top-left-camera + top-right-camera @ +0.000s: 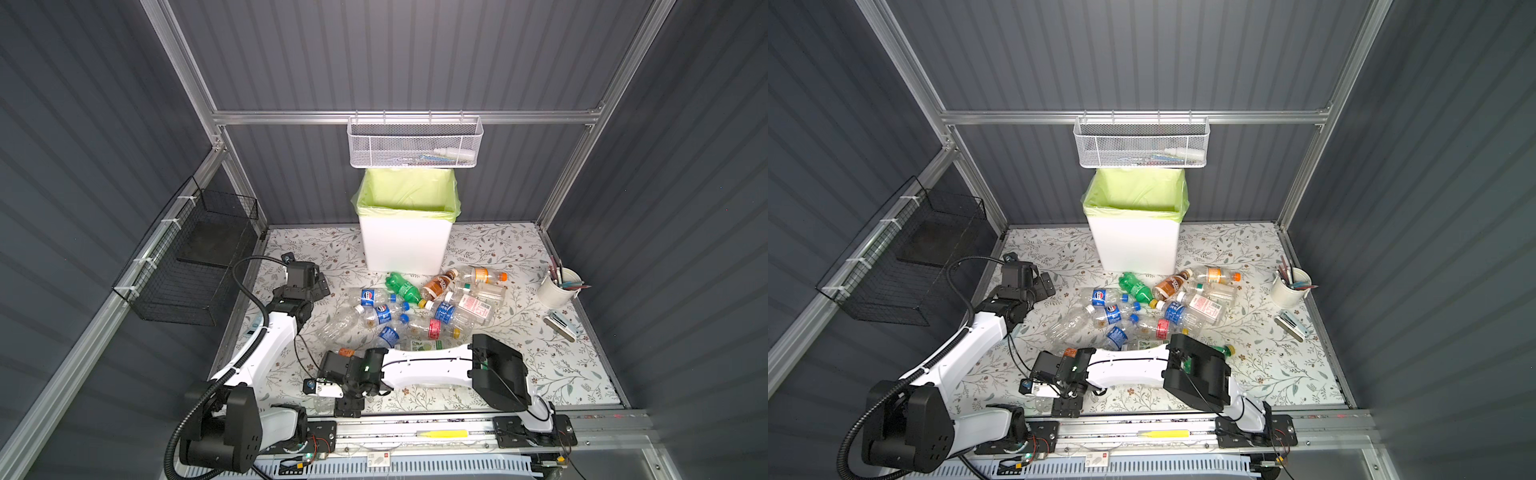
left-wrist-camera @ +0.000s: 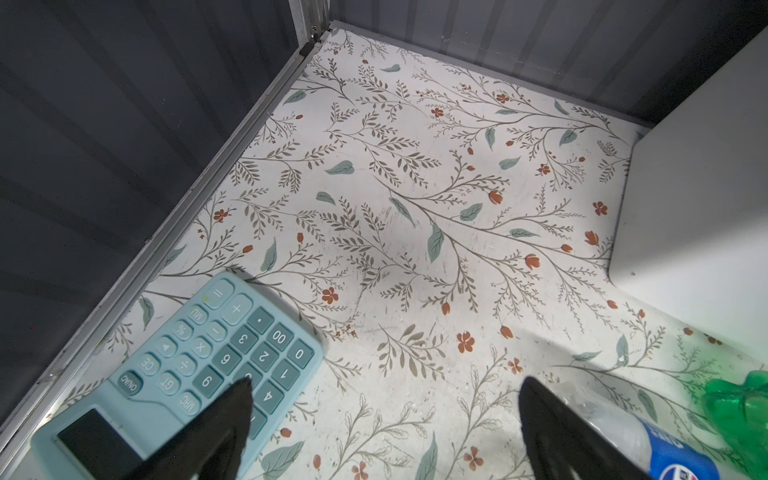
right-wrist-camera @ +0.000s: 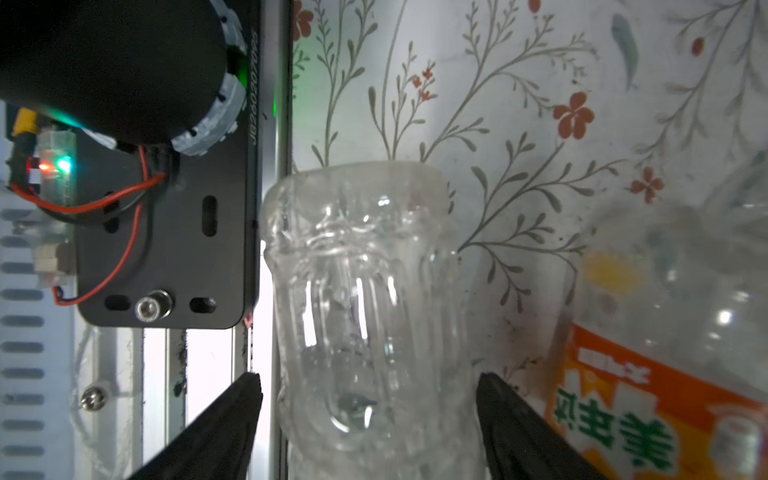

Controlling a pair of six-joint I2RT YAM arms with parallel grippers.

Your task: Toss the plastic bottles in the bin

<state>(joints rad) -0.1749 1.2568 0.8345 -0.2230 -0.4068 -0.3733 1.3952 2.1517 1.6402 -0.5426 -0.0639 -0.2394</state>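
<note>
The right arm lies stretched across the near side of the worktop (image 1: 540, 365), and the right claw (image 3: 365, 382) is down at about 7 o'clock, hard by the front rail. In the right wrist view its black fingers (image 3: 224, 428) straddle a clear bottle (image 3: 365, 291) lying on the floral surface. The jaws are apart, with a thin sliver of light on each side at the tips, so they bracket the bottle and no squeeze shows. Just beside it sits an orange-labelled bottle (image 3: 648, 399), blurred and close to the lens.

Over at 9 o'clock, the left claw (image 2: 384, 399) hangs spread wide with nothing between its fingers. One finger is above a pale blue calculator (image 2: 174, 374). The other is by a blue-labelled bottle (image 2: 665, 449), with a green bottle (image 2: 739, 399) next to that.

The plastic bottles (image 1: 419, 307) lie in a jumbled heap at the middle of the worktop, spilling toward 1 o'clock. The bin (image 1: 405, 245) stands upright at 12 o'clock against the back wall, its light green liner folded over the rim, and the nearest bottles lie just in front of its base. A white cup of pens (image 1: 559, 291) stands at 3 o'clock, well apart from the heap.
</note>
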